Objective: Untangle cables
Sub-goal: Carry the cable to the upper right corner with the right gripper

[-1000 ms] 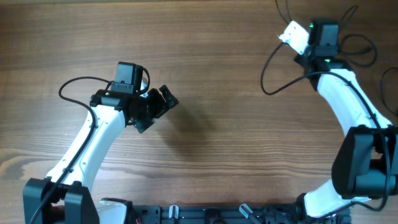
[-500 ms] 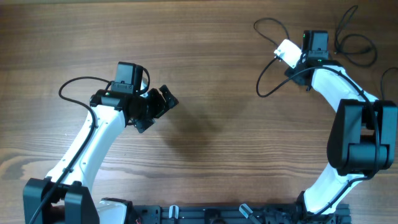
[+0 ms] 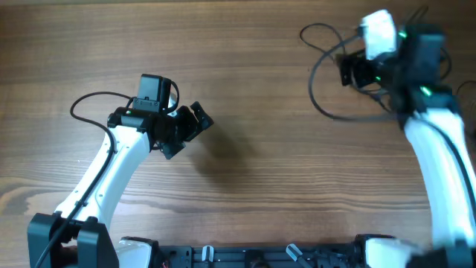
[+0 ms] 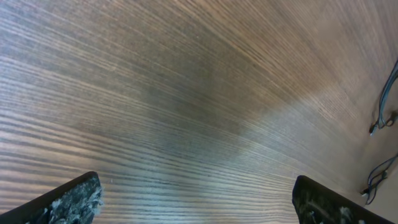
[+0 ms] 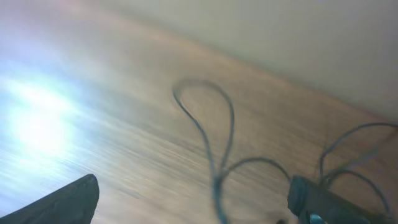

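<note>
The cables are thin black cords at the table's far right. One wide loop [image 3: 312,86] lies left of my right gripper [image 3: 352,72], and more cords [image 3: 447,64] curl behind that arm. The right wrist view is blurred. It shows a narrow cable loop [image 5: 211,124] on the wood, running down between the open fingers of my right gripper [image 5: 193,202], which hold nothing. My left gripper [image 3: 190,134] hovers over bare wood at centre left, far from the cables. In its wrist view the left gripper [image 4: 199,202] is open and empty, with cable ends [image 4: 384,93] at the far right edge.
The wooden table [image 3: 253,179] stretches between the two arms. A thicker black arm cable [image 3: 82,104] arcs beside the left arm. A dark rail [image 3: 253,257] runs along the near edge.
The right gripper has gone from shut to open, and its arm has risen and turned, now blurred. The cable loop beside it has shifted. The left arm has not moved.
</note>
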Available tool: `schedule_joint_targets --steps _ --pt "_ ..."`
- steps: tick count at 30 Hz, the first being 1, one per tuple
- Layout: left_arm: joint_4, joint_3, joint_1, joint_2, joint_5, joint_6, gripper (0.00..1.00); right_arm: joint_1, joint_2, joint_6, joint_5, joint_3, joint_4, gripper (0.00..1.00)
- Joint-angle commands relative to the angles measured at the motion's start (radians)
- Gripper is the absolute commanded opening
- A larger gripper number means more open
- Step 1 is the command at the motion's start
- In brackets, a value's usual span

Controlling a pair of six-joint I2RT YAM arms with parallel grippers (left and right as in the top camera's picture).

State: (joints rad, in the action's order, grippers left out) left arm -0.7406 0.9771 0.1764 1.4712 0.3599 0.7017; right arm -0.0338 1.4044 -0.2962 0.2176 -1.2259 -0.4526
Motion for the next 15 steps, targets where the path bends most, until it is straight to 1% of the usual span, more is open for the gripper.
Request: schedule_joint_targets --steps 1,2,3,9,12,15 --pt "0.003 0.005 -0.005 -0.020 -0.014 0.010 1.00 0.005 -0.183 0.346 0.078 -0.010 -0.119 1.00" --pt "0.003 0.005 -0.005 -0.020 -0.014 0.010 1.00 0.005 -0.226 0.373 0.078 -0.010 -0.161 1.00" --pt "0.003 0.005 -0.005 -0.020 -0.014 0.010 1.00 0.005 -0.304 0.412 0.077 -0.010 -0.239 1.00" --pt "0.003 0.005 -0.005 -0.020 -0.014 0.010 1.00 0.005 -0.471 0.508 0.076 -0.010 -0.470 1.00" --pt "0.003 0.005 -0.005 -0.020 -0.014 0.010 1.00 0.004 -0.532 0.499 0.072 -0.010 -0.603 1.00" --pt "0.003 0.005 -0.005 -0.020 -0.014 0.010 1.00 0.005 -0.574 0.478 0.074 -0.010 -0.681 1.00"
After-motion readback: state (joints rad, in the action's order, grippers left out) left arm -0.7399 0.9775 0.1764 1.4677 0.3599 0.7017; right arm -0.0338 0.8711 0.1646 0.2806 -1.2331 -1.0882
